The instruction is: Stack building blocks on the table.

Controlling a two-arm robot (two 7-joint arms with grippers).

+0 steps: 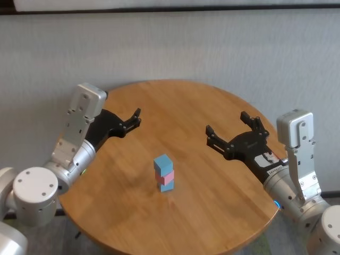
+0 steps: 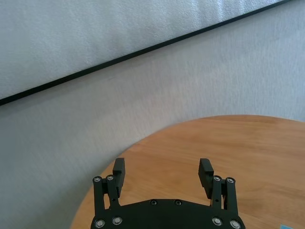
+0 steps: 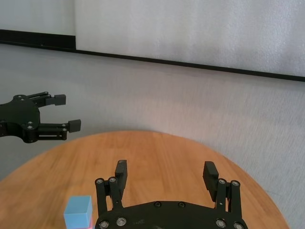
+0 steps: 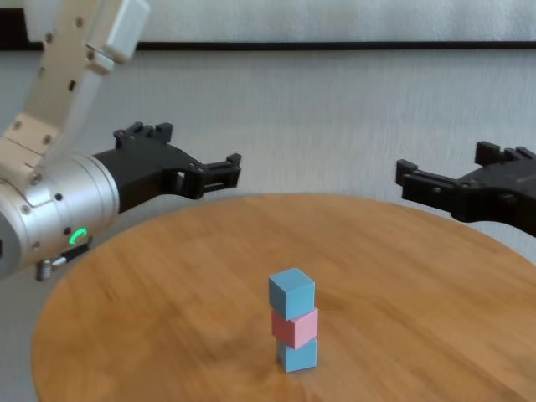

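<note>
The three building blocks stand in one stack near the middle of the table (image 1: 212, 207): a light blue cube (image 1: 162, 162) on top, a pink cube (image 1: 166, 177) under it, and a light blue cube (image 1: 167, 186) at the bottom. The stack also shows in the chest view (image 4: 293, 327). The cubes sit slightly twisted against each other. My left gripper (image 1: 137, 118) is open and empty, held above the table's far left. My right gripper (image 1: 227, 123) is open and empty, held above the table's right side. Both are well clear of the stack. The right wrist view shows the top blue cube (image 3: 77, 212).
A grey wall with a dark horizontal strip (image 3: 190, 64) stands behind the round table. The table's edge (image 4: 50, 318) curves close under my left arm. Bare wood lies all round the stack.
</note>
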